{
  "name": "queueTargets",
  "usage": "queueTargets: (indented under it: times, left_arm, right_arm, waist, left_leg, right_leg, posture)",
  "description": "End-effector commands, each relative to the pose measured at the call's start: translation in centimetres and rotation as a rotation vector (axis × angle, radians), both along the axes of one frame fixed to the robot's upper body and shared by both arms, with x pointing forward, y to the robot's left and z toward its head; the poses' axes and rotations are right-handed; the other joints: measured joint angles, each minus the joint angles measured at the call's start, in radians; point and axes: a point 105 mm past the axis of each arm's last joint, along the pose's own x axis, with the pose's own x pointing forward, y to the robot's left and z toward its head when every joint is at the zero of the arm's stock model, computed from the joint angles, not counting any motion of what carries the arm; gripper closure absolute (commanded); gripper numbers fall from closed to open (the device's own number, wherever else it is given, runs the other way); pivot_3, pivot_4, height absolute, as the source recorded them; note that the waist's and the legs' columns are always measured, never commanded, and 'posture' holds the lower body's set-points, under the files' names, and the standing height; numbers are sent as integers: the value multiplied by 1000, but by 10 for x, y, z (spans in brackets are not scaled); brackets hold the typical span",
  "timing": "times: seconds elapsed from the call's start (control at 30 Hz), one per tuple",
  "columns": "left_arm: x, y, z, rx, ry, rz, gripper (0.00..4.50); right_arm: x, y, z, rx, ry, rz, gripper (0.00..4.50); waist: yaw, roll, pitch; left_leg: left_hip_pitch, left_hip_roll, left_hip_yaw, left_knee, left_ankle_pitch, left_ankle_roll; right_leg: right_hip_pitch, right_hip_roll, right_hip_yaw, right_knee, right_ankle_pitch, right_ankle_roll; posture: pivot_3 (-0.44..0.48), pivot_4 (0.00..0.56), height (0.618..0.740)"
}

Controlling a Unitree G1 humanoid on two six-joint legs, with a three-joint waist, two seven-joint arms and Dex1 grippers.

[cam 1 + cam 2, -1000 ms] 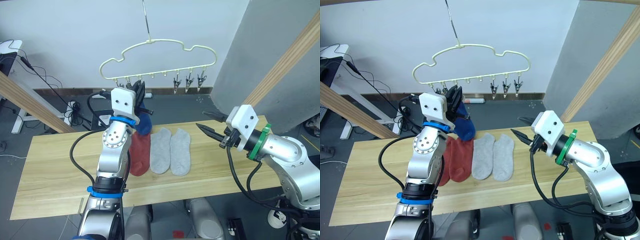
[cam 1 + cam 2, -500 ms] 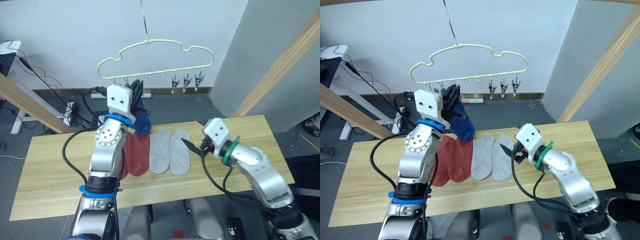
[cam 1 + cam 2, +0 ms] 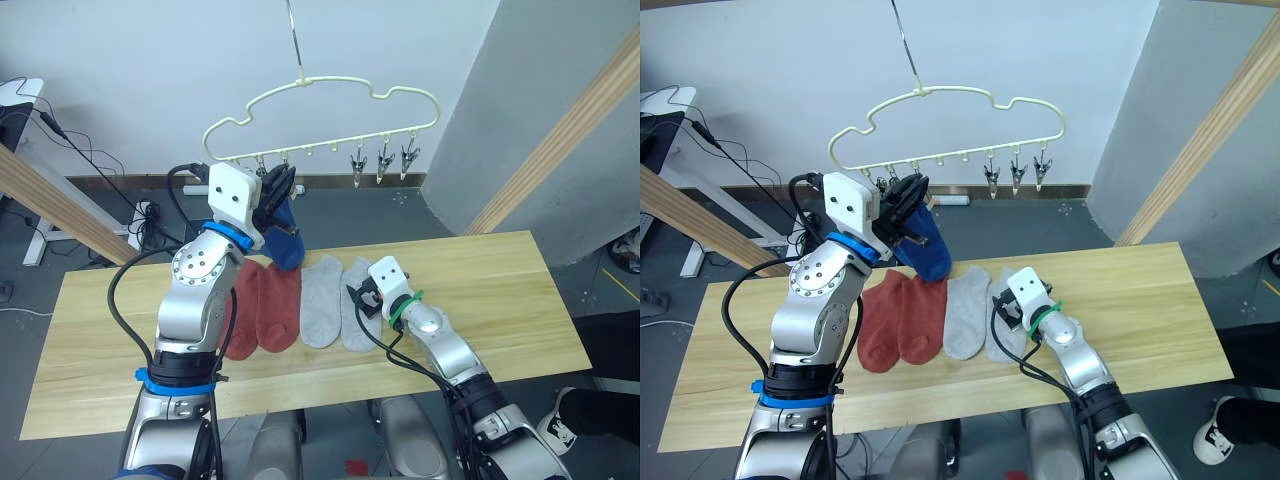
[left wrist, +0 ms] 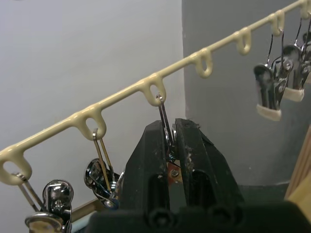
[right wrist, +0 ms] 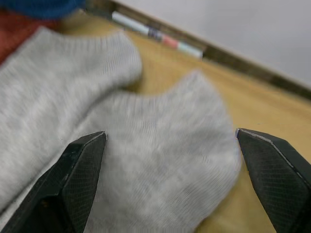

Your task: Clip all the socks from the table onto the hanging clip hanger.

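Observation:
The pale clip hanger (image 4: 121, 93) hangs above the table (image 3: 500, 290). My left gripper (image 4: 170, 150) is raised to it and shut on one metal clip (image 4: 163, 119). A blue sock (image 3: 284, 240) dangles just under that gripper; I cannot tell what holds its top. Two rust-red socks (image 3: 262, 315) and two grey socks (image 3: 320, 305) lie side by side on the table. My right gripper (image 5: 170, 134) is open, low over the cuff end of the right grey sock (image 5: 160, 160), with a fingertip at each side. In the left eye view the right gripper (image 3: 358, 300) sits on that sock.
Three free metal clips (image 3: 380, 160) hang at the hanger's right end. Slanted wooden poles stand at the left (image 3: 50, 200) and right (image 3: 560, 130). Bare table spreads to both sides of the socks. Cables (image 3: 100, 190) lie on the floor behind.
My right arm has swung down and to the left, from beside the socks to low over the right grey sock. The left gripper has stayed at the hanger with the blue sock below it.

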Motion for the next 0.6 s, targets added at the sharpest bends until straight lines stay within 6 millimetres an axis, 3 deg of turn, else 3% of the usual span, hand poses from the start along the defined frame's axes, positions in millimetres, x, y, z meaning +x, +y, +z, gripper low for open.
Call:
queueTargets:
  times: [0.03,0.2,0.33,0.43,0.5,0.6]
  left_arm:
    - [-8,-4,13,1,-41,-45,4500]
    - [-10,-2,15,-31,-21,-83,4500]
    - [-12,-1,19,-32,-13,-120,4500]
    - [-12,0,22,-37,-5,-138,4500]
    - [-13,0,25,-39,1,-162,4500]
    - [-15,0,29,-38,9,-189,4500]
  right_arm:
    - [1,-4,-10,-16,28,-27,1286]
    - [-3,0,-14,-28,39,-9,3041]
    - [-5,5,-1,-37,-24,35,4434]
    - [-6,9,19,-63,-111,89,4474]
    - [-9,18,50,-138,-260,201,4474]
    - [-15,34,80,-264,-441,347,4474]
  waist:
    - [0,0,0]
    - [0,0,0]
    - [0,0,0]
    - [1,0,0]
    - [1,1,1]
    - [-3,1,1]
  left_leg:
    - [0,0,0,0,0,0]
    - [1,0,0,0,0,0]
    - [1,0,0,0,0,0]
    - [0,0,0,0,0,0]
    - [0,0,0,0,0,0]
    - [-1,0,0,0,0,0]
  right_leg:
    - [0,0,0,0,0,0]
    - [0,0,0,0,0,0]
    - [0,0,0,0,0,0]
    - [0,0,0,0,0,0]
    - [0,0,0,0,0,0]
    - [-1,0,0,0,0,0]
  posture:
    - [-222,356,733]
    - [-223,355,733]
    - [-221,354,733]
    - [-221,354,733]
    - [-222,352,733]
    - [-227,350,733]
